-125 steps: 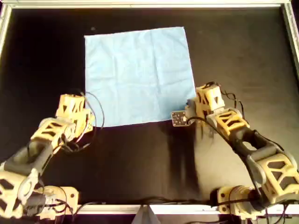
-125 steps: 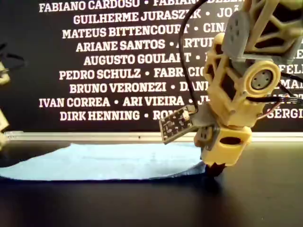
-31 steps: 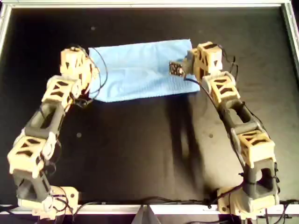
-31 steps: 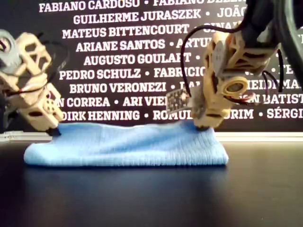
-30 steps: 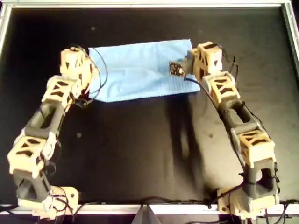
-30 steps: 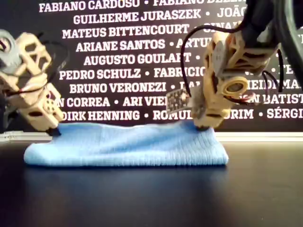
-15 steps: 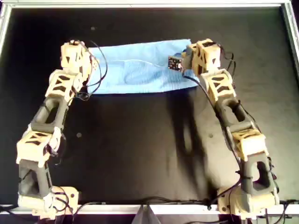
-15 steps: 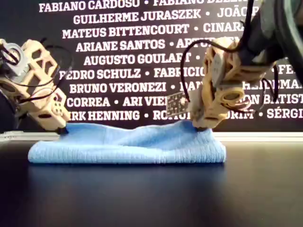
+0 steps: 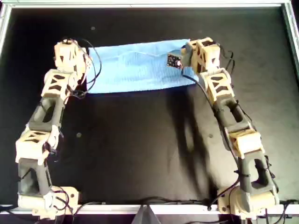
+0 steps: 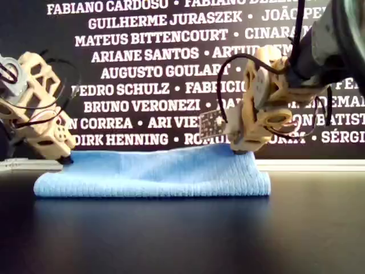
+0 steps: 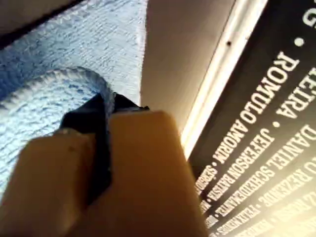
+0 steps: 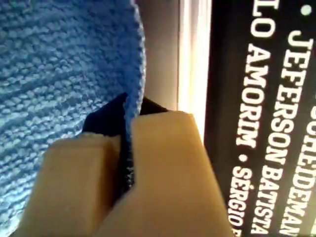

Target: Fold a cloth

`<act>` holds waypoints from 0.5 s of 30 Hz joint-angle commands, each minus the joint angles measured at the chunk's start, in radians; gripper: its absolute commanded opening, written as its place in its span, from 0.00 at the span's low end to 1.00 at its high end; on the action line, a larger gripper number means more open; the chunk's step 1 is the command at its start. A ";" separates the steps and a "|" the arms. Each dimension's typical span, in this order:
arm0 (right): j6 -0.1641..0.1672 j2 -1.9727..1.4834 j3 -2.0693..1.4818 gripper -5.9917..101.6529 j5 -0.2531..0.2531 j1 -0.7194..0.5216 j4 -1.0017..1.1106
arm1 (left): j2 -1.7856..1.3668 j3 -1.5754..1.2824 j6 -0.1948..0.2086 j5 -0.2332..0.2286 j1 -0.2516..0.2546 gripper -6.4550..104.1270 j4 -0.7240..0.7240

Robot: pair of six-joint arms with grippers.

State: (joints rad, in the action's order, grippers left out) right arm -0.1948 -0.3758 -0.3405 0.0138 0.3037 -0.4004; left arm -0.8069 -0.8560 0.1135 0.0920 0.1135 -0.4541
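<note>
The light sky-blue cloth (image 9: 135,67) lies folded in half as a wide strip at the far side of the black table, its fold toward the front (image 10: 154,171). My first gripper (image 9: 77,56) is at the strip's far corner on the overhead view's left, low on the table (image 10: 65,160). Its jaws are shut on the cloth's edge (image 11: 106,106). My second gripper (image 9: 194,53) is at the far corner on the overhead view's right (image 10: 242,151), shut on the cloth's edge (image 12: 129,111). The cloth fills much of both wrist views (image 11: 59,49) (image 12: 59,59).
A metal rail (image 9: 149,4) borders the black table (image 9: 140,149). A dark wall with white printed names (image 10: 148,57) stands close behind the cloth. A small circuit board (image 9: 174,60) hangs off the second arm above the cloth.
The cloth, a flat square 4.2 s ago, is now folded in half toward the far side. In the last second both grippers carried the near edge farther back and down, and the top layer flattened.
</note>
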 commanded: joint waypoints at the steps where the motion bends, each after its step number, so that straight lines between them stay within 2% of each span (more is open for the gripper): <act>1: 0.006 -0.037 0.097 0.04 -0.011 -0.005 0.038 | -0.041 0.072 -0.005 0.005 -0.021 0.05 0.017; 8: 0.006 -0.034 0.097 0.05 0.006 -0.005 0.038 | -0.040 0.072 -0.002 0.006 -0.020 0.07 0.020; 9: 0.006 -0.034 0.097 0.06 0.006 -0.006 0.038 | -0.040 0.072 -0.002 0.020 -0.020 0.07 0.020; 12: 0.006 -0.034 0.095 0.16 -0.006 -0.006 0.038 | -0.040 0.072 -0.002 0.021 -0.014 0.14 0.020; 15: 0.006 -0.035 0.095 0.32 0.008 -0.006 0.038 | -0.040 0.072 0.011 0.008 -0.012 0.30 0.020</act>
State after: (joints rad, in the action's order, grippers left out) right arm -0.1948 -0.3758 -0.3405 0.0153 0.3037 -0.4004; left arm -0.8069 -0.8560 0.1166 0.1089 0.1135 -0.4541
